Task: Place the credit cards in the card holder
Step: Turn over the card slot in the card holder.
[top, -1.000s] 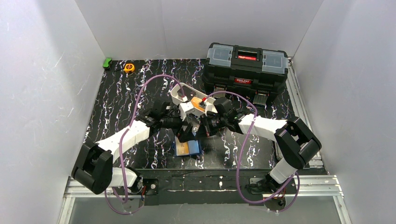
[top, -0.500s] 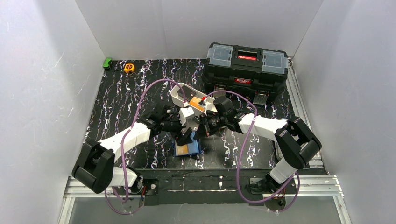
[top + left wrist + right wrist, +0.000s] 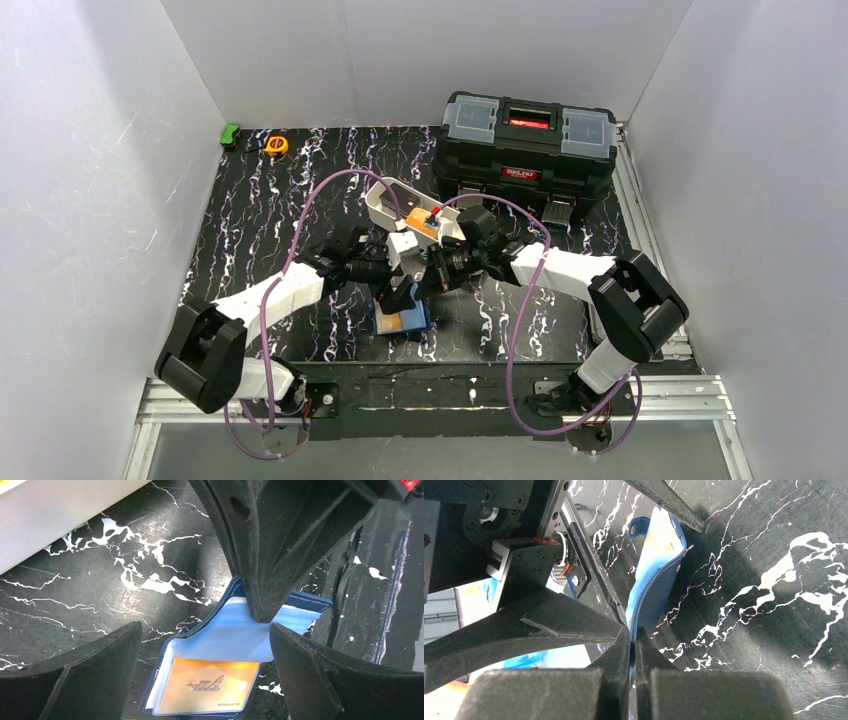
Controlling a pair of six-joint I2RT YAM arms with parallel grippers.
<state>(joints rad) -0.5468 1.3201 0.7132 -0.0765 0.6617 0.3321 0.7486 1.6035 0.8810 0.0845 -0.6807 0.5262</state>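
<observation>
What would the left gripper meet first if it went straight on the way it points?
Probably the open navy-blue folding card holder, near the orange-yellow card in its pocket; the right gripper pinching its flap sits close beyond. Depth is unclear.

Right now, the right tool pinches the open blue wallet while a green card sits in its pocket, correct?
No: the card in the wallet is orange-yellow, not green, as the left wrist view shows. The right tool does pinch the wallet.
</observation>
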